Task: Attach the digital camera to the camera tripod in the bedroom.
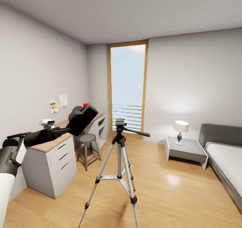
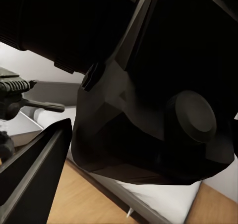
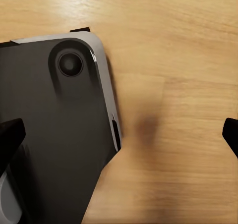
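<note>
The left gripper (image 1: 69, 128) holds the digital camera (image 1: 82, 118) aloft, jaws clamped on it, ready for carrying to the camera tripod (image 1: 119, 154) on the floor (image 1: 174, 194). The right gripper's (image 3: 119, 135) jaws spread wide over bare planks, holding nothing.

We see open air above the camera tripod (image 1: 118, 154); the desk (image 1: 53, 154) and stool (image 1: 87, 149) stand left.
</note>
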